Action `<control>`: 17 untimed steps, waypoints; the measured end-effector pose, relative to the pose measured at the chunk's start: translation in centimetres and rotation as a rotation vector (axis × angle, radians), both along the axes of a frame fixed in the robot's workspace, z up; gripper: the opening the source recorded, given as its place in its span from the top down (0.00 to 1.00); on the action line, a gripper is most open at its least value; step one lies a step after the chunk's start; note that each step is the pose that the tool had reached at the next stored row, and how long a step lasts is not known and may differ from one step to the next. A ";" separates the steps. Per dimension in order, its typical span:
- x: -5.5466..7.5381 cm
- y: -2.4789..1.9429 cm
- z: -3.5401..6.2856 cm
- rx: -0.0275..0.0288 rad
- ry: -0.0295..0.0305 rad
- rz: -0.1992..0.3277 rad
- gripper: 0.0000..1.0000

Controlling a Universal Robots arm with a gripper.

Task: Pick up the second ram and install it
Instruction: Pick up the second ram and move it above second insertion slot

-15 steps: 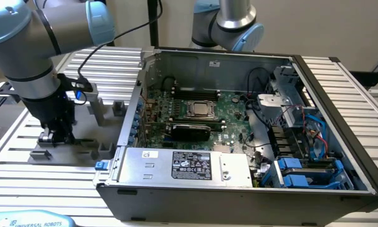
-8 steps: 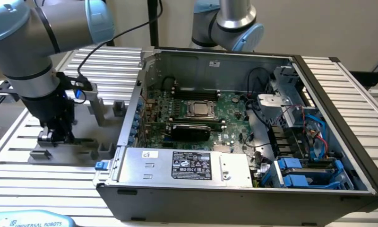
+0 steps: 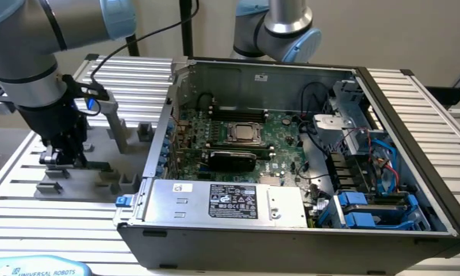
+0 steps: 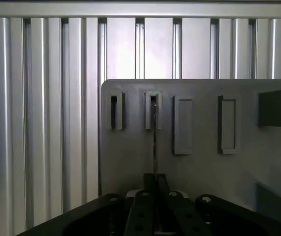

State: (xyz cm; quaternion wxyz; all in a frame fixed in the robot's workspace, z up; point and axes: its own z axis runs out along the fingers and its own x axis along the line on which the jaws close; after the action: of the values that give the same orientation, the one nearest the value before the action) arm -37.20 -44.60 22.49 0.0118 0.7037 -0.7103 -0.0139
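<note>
At the exterior view's left, over the grey holder plate (image 3: 76, 187): gripper (image 3: 61, 156) points down, arm's dark wrist above it. Fingers there lost against the dark body.

Wrist view: gripper (image 4: 155, 179) clenched, fingers (image 4: 149, 183) pinched close on the ram stick (image 4: 155, 142). The stick is seen edge-on, only a thin dark line; no green face or chips to make out. Its far end meets the second slotted block (image 4: 153, 110) on the holder plate (image 4: 199, 172); cannot tell whether it sits in the slot or hangs just above. Near end is hidden between the fingers.

Other blocks beside it: one narrow slotted block (image 4: 114, 111), two longer ones (image 4: 182, 125), and darker blocks cut off at the frame edge.

Slatted metal table (image 3: 30, 230) under the plate. Open computer case (image 3: 214, 241) just beside the plate, toward the exterior view's right, its wall between gripper and motherboard (image 3: 284, 135). Processor (image 3: 245, 133) mid-board; power supply box (image 3: 222, 201) in front. Board slots are too small to tell filled from bare. Another arm (image 3: 280, 29) stands behind the case, cut off at the top.
</note>
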 end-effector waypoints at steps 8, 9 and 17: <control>0.1 0.00 3.65 0.0000 0.0000 0.000 0.87; 0.1 -0.01 4.09 -0.0001 0.0000 0.000 0.87; 0.7 0.00 7.73 -0.0001 0.0000 0.000 0.87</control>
State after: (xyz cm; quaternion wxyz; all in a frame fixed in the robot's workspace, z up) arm -36.46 -44.60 30.22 0.0118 0.7037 -0.7103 -0.0139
